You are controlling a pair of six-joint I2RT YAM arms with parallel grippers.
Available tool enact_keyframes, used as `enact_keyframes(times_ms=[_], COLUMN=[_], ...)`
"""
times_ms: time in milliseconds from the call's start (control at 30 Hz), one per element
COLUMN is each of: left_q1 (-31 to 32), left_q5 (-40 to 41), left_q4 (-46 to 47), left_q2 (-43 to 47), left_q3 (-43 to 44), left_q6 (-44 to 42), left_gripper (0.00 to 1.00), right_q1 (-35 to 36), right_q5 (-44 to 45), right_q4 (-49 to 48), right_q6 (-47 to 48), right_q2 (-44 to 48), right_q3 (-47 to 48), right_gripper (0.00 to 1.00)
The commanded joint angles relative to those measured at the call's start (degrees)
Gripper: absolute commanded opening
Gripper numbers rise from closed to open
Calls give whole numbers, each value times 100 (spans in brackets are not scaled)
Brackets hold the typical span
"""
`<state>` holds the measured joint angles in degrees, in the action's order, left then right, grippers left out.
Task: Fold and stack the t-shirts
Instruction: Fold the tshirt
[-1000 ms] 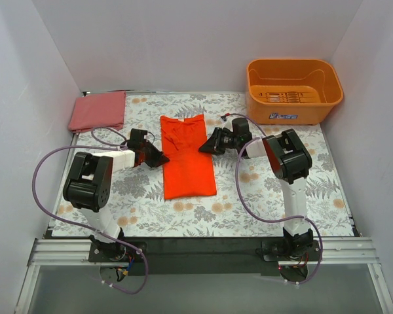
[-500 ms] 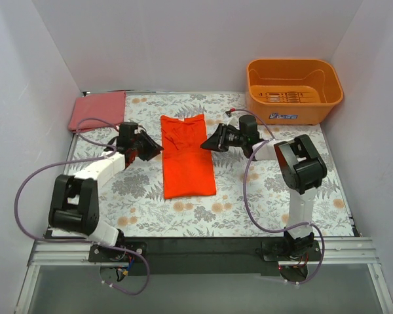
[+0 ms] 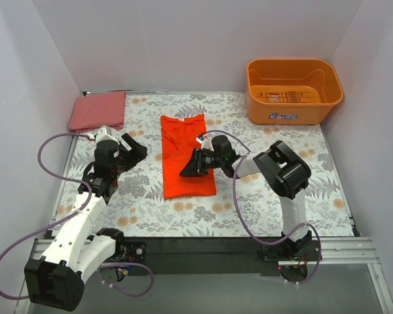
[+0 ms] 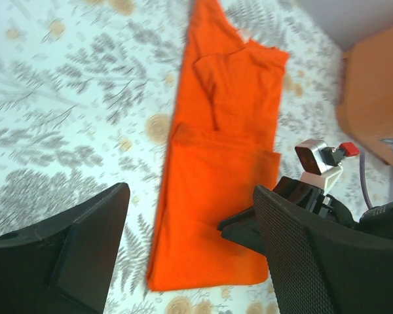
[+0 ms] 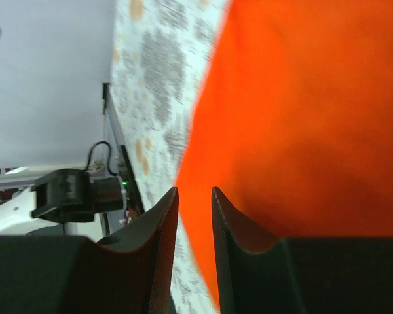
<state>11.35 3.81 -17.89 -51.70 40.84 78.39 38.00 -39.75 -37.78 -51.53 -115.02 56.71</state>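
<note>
The vivid orange-red t-shirt (image 3: 187,154) lies flat as a long folded strip in the middle of the table. A pinkish-red t-shirt (image 3: 97,110) lies folded as a rectangle at the back left corner. My left gripper (image 3: 132,156) hovers left of the orange-red shirt, wide open and empty. In the left wrist view the shirt (image 4: 223,157) shows between that gripper's (image 4: 190,193) spread fingers. My right gripper (image 3: 187,170) hangs low over the near half of the shirt. In its own view its fingers (image 5: 194,191) stand a narrow gap apart above the shirt's edge (image 5: 301,111), with nothing pinched.
A rigid orange plastic tub (image 3: 293,90) stands at the back right corner. White walls close in the floral table cover (image 3: 262,196) on three sides. The arms' purple cables (image 3: 52,140) loop over the table beside each arm.
My left gripper has pulled back from the shirt's left edge and opened wide. The right gripper has moved from the shirt's right edge out over its near half.
</note>
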Motion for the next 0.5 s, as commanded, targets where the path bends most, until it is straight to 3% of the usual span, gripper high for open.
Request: enact_keyframes(times_ms=[0,167,467], left_q1=[-28,-28,-28], left_q5=[524,453,-91], left_q4=[-487,-514,-119], left_q2=[169,292,301], left_q3=[-261,-349,-665], left_q6=[-131,-561,-773], left_gripper=[76,76,77], right_q1=[76,41,-161], right_q5=[283,152,-59], right_q4=[-107,-89,-98], right_q6=[-24,90,73], right_q2=[-441,-592,-565], right_q3=[-248,-257,665], right_gripper=[34,34,33])
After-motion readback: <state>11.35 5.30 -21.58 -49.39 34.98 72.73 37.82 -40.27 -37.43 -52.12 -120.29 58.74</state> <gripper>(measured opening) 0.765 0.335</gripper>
